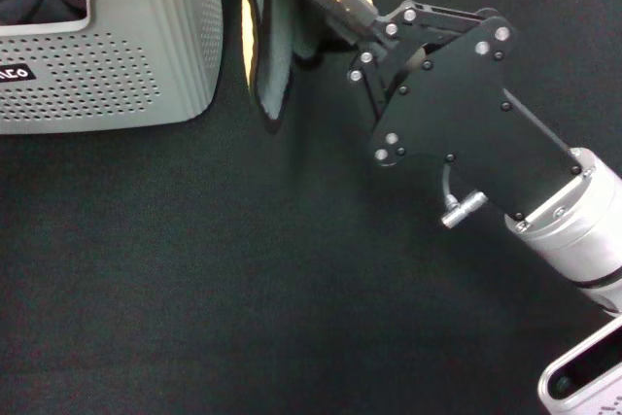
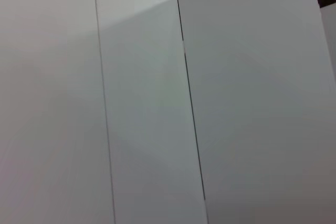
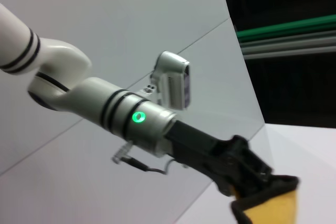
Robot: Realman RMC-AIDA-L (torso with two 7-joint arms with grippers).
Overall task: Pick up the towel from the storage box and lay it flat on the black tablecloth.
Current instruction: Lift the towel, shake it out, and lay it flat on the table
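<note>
Black tablecloth below; right gripper closes on hanging towel.

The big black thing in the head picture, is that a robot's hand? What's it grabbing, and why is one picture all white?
Yes. It is the robot's right gripper, seen by a camera on its head. Its jaws are closing on the towel, which hangs beside the storage box, over the black tablecloth. The other pictures come from wrist cameras. The left one sees only white panels. The right one shows the left arm pinching the towel's yellow side.
</note>
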